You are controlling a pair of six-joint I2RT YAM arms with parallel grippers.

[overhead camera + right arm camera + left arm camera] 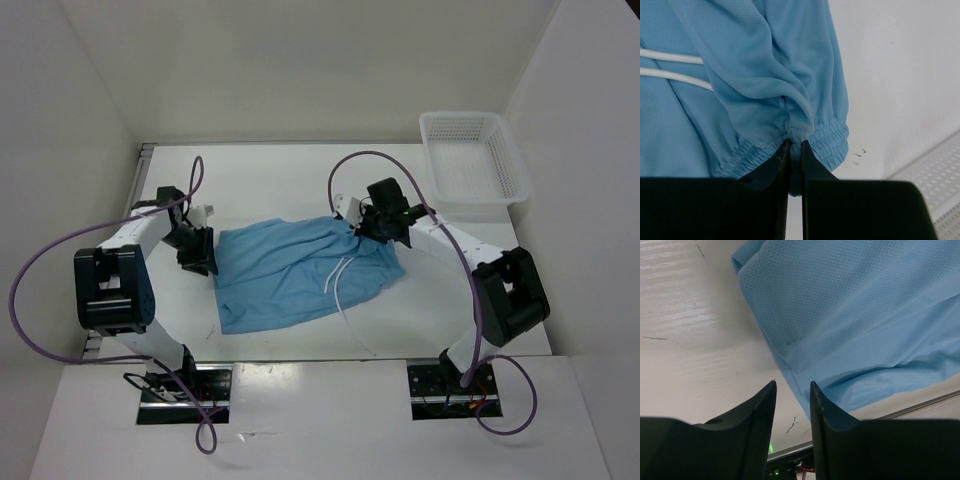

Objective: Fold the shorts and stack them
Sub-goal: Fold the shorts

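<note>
Shorts (765, 75), waistband (826, 141) pinched, right hand (795, 146), wrist view

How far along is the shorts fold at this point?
No neat fold shows yet: the shorts lie open and rumpled on the table, drawstring trailing loose. In hand: the right hand pinches the gathered waistband; the left hand sits with jaws apart at the opposite edge, gripping nothing. Left: all the folding and stacking.

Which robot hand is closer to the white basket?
Right. The right gripper pinches the shorts nearer the basket; the left gripper sits past the shorts' opposite edge.
</note>
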